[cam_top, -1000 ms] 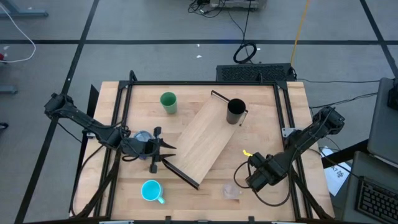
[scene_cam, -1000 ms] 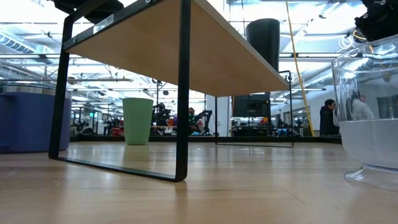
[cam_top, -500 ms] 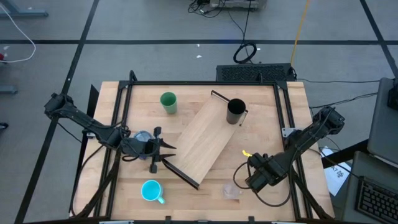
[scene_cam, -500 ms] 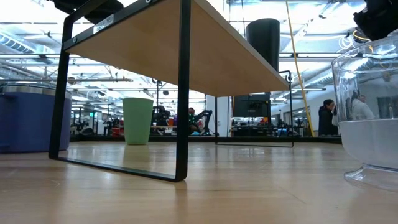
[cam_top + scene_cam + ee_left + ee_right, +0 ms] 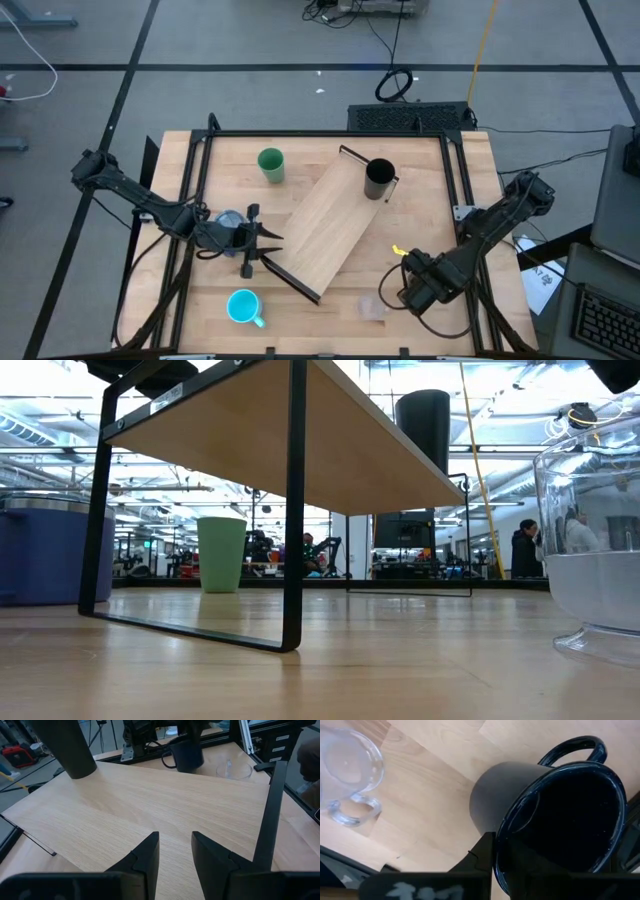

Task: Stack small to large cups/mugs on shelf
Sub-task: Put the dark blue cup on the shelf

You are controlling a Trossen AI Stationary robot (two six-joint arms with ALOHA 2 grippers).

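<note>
Near the right end of the worktop's (image 5: 300, 150) front edge, the right gripper (image 5: 420, 285) hangs low over the surface, its arm reaching in from the right edge with the elbow folded outboard. Its jaws grip the rim of the wide black mug (image 5: 555, 815), one finger inside the wall and one outside; the mug hangs tilted, handle pointing away from the gripper. The tiny clear cup (image 5: 371, 306) stands on the worktop just beside this gripper, apart from the mug.

At the left edge, the left gripper (image 5: 262, 243) points toward the shelf (image 5: 330, 220), jaws narrowly parted and holding nothing, fingertips at the shelf's near bracket. The blue-purple mug (image 5: 230, 219) sits directly under this arm's wrist.

The shelf lies diagonally across the worktop's centre. The tall black cup (image 5: 378, 178) stands on its far end. The green tumbler (image 5: 270, 163) stands near the worktop's back edge; the cyan handled mug (image 5: 243, 306) stands near the front edge.
</note>
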